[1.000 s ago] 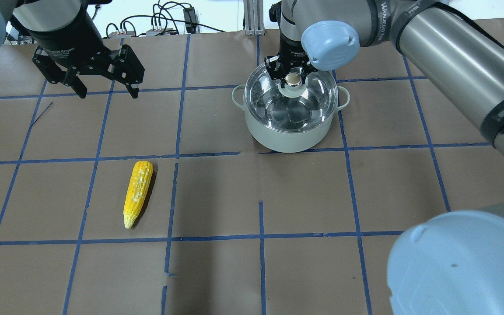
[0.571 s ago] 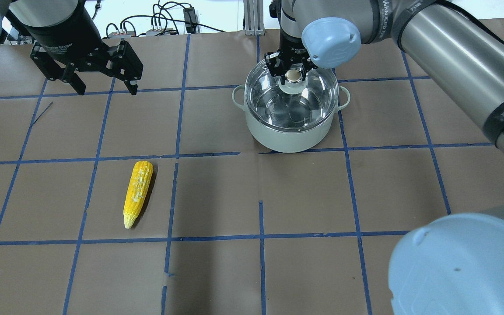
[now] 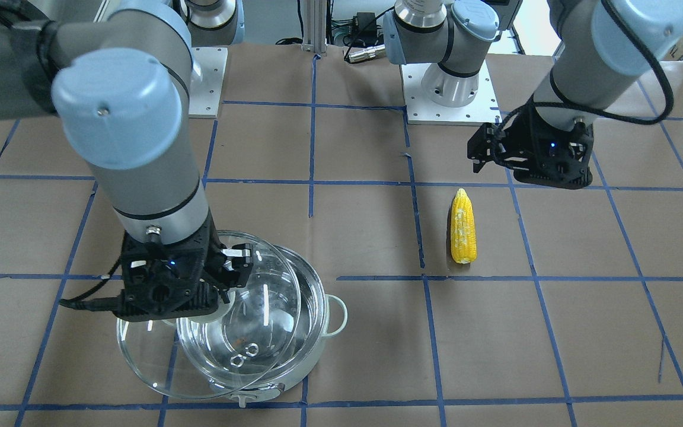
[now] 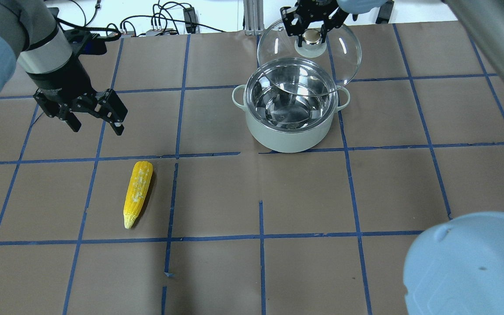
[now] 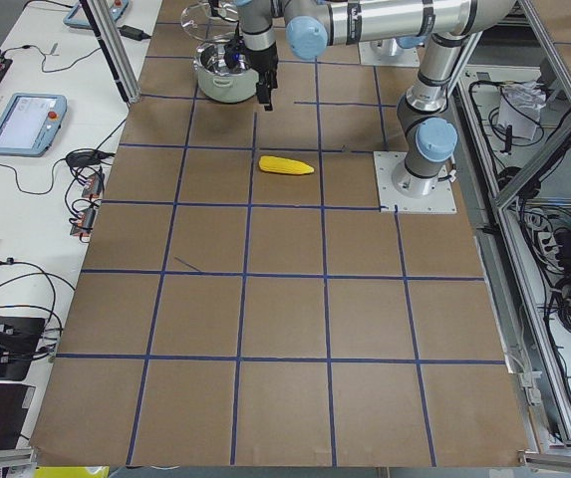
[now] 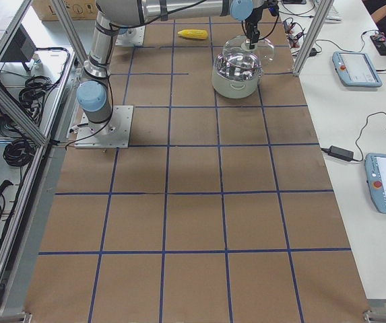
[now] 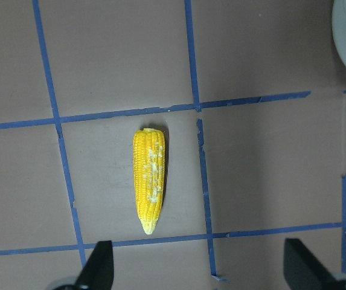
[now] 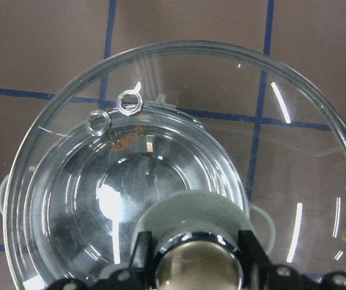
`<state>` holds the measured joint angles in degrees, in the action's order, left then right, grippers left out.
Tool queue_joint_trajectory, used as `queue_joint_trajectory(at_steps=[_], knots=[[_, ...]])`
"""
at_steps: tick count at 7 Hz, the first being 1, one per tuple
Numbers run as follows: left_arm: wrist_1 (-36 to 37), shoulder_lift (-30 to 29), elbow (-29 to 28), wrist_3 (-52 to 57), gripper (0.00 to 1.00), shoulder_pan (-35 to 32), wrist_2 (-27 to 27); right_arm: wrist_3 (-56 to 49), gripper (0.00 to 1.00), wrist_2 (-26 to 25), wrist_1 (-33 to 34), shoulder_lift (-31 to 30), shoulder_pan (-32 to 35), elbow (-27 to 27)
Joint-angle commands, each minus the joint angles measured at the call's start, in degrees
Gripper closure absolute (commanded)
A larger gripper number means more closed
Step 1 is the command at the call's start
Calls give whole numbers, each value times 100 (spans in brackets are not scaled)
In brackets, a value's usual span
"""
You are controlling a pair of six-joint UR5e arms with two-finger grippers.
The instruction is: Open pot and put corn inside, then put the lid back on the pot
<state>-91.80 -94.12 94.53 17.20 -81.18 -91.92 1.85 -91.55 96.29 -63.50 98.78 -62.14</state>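
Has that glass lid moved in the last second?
Yes. The right gripper has lifted the lid off the pot and is holding it up, still partly over the pot. The pot has not shifted against the blue tape lines.

The brown paper-covered table (image 4: 304,192) is marked into squares by strips of blue tape (image 4: 261,262). A tangle of black cables (image 4: 163,17) lies past its far edge, beside an upright aluminium post (image 4: 252,17). On the white side bench (image 6: 381,121) rest two grey-blue handheld control tablets (image 6: 356,68) and a black power brick (image 6: 341,153)
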Motion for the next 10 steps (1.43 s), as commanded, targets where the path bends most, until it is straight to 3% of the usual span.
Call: queue_joint_trajectory(at_steps=[1,3,5,7,8,9,10], knots=[[1236,-587,880,529,0,278,-1,-402,76,6,-801,-467,-410,194],[2074,-713,1687,547,0,252,-1,-641,76,6,-1776,-1292,-517,132],[3768,-1079,2542,521,0,234,-1,-624,76,14,-2386,-2031,-509,-156],[3915,-1222,2588,521,6,190,8,-642,76,41,-2135,-2821,-509,-1346],[3907,-1205,2562,434,33,190,95,-642,76,-3,-1689,-3069,-535,-1919],[3880,-1214,2579,398,68,181,122,-642,76,-12,-1380,-3098,-639,-2246],[3837,-1170,2571,398,91,173,105,-650,76,-38,-1350,-3098,-823,-2345]])
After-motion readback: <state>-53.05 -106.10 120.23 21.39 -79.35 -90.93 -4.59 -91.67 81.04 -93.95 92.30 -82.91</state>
